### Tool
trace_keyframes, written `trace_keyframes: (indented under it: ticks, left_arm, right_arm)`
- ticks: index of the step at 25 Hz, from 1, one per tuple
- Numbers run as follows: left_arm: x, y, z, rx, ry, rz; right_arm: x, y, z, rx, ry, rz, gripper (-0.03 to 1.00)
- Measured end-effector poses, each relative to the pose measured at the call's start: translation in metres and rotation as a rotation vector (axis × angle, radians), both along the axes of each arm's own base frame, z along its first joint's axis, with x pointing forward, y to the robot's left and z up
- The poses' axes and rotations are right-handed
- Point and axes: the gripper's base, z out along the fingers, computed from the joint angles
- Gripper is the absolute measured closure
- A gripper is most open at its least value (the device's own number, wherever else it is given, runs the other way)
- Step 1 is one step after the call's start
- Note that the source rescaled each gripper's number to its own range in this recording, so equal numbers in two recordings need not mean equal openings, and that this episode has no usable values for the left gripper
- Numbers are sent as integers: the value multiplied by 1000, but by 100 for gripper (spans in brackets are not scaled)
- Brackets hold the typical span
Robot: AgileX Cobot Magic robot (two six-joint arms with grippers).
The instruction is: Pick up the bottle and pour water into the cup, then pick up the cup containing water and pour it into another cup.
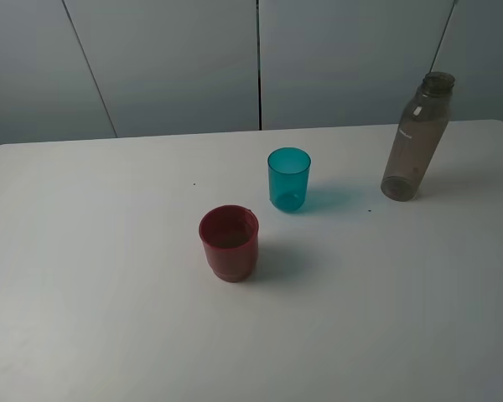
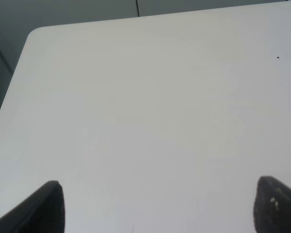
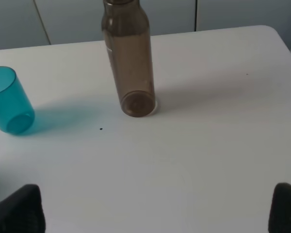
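The smoky-brown bottle (image 1: 415,138) stands upright and capless at the far right of the white table (image 1: 92,318). The right wrist view shows it (image 3: 128,58) ahead of my open right gripper (image 3: 157,208), well apart from it. The teal cup (image 1: 288,178) stands near the table's middle; it also shows in the right wrist view (image 3: 8,99). The red cup (image 1: 229,243) stands in front of it, to the left. My left gripper (image 2: 157,206) is open and empty over bare table. Neither gripper shows in the high view.
Grey wall panels (image 1: 176,59) rise behind the table's far edge. The left wrist view shows the table's rounded corner (image 2: 34,34) and a small dark speck (image 2: 278,57). Another speck (image 1: 369,210) lies near the bottle.
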Motion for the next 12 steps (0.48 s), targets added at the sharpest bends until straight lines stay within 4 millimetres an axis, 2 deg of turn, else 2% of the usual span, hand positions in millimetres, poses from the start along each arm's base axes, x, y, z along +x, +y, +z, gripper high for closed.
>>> trace_keyframes:
  ticks: [12]
  left_arm:
    - [0, 0, 0, 2, 0, -1]
  right_arm:
    - [0, 0, 0, 0, 0, 3, -3]
